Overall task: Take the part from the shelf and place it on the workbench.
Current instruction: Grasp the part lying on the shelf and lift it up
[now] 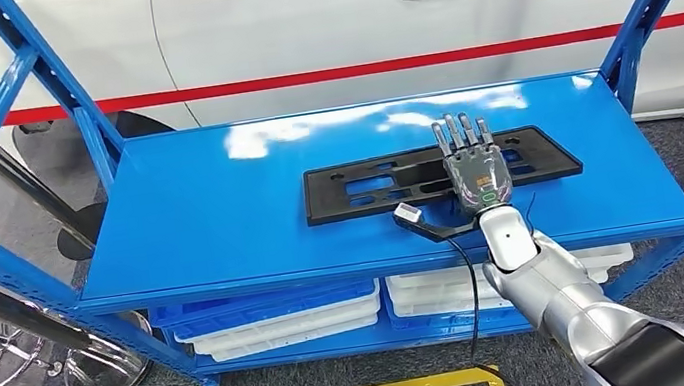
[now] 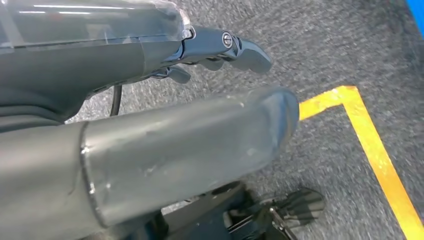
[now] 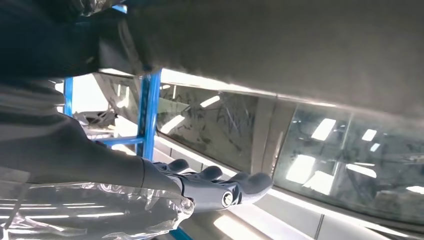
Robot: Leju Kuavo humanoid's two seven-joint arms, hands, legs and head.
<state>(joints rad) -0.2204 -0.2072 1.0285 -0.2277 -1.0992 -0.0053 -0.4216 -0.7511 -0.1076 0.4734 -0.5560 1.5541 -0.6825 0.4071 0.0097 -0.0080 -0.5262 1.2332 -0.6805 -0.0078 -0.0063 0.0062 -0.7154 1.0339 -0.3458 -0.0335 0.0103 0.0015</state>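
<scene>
One black flat part lies on the blue shelf, long axis running left to right. The right hand rests over it, fingers extended flat, gripping nothing. A white car stands behind. Left wrist view: left hand loosely spread and empty over grey carpet with yellow tape

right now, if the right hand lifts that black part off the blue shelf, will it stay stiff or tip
The black part looks like thin moulded plastic, so probably light and fairly stiff. It is long, and the right hand sits right of its middle, so the left end may dip.
</scene>
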